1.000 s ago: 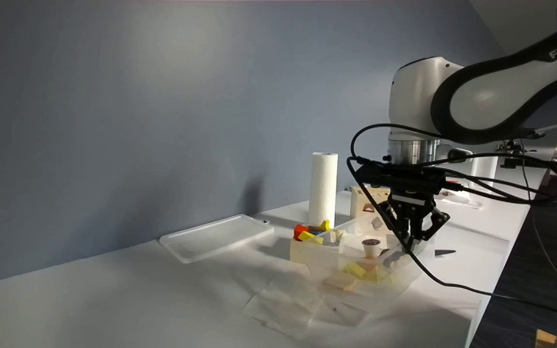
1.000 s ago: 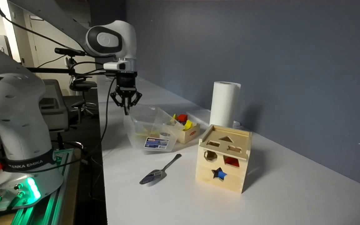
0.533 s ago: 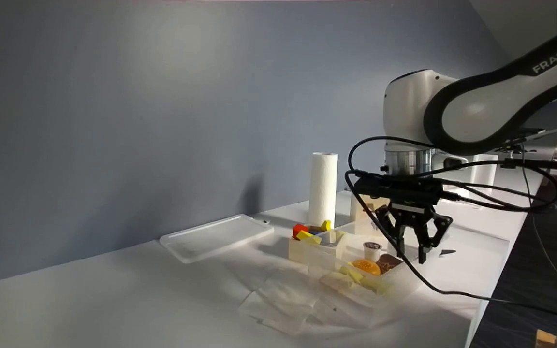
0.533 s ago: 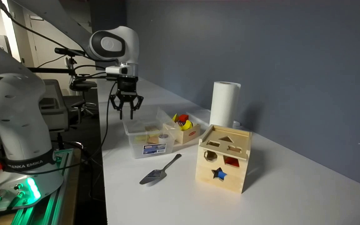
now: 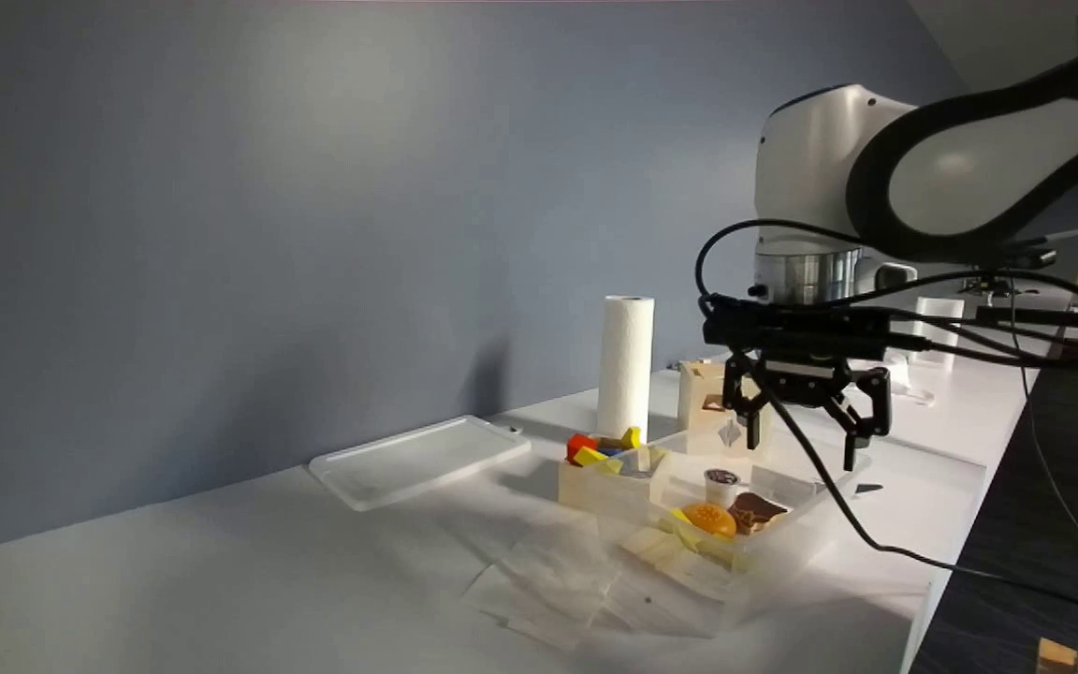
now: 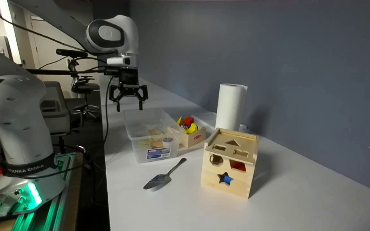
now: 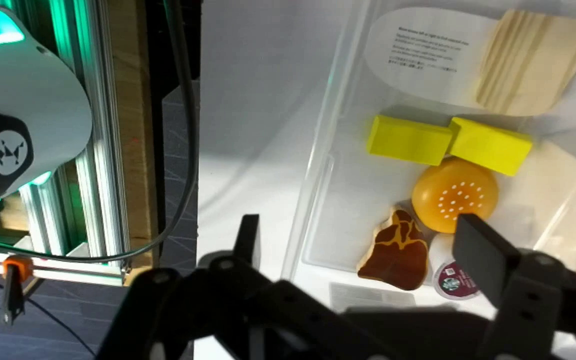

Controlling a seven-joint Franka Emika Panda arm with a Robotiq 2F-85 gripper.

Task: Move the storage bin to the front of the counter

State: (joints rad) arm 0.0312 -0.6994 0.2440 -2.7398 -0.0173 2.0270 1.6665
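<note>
The storage bin [image 6: 140, 150], a clear plastic tub with a blue label on one end, rests level on the white counter [image 6: 268, 211], close to its long edge. Through its walls in an exterior view, a bun [image 5: 709, 519] and a brown steak shape [image 5: 756, 511] show inside. My gripper [image 6: 129, 107] is above the bin's long rim on my side, apart from it, with jaws spread wide and nothing between them. In the wrist view the gripper [image 7: 359, 222] straddles the bin's long rim [image 7: 310, 185] from above; one finger [image 7: 485, 255] covers part of the bun and a coffee pod [image 7: 453, 280].
A small wooden box of coloured blocks [image 6: 192, 136] stands right beside the bin. Nearby are a wooden shape-sorter cube [image 6: 226, 166], a cake server [image 6: 164, 176] and a paper towel roll [image 6: 231, 107]. A flat white lid [image 5: 417, 461] lies by the wall. A black cable [image 5: 862, 524] hangs beside the gripper.
A second ago the gripper was closed at the rim of the tilted bin. It lowered and parted, and the bin settled flat. Since then the gripper has risen and opened wider.
</note>
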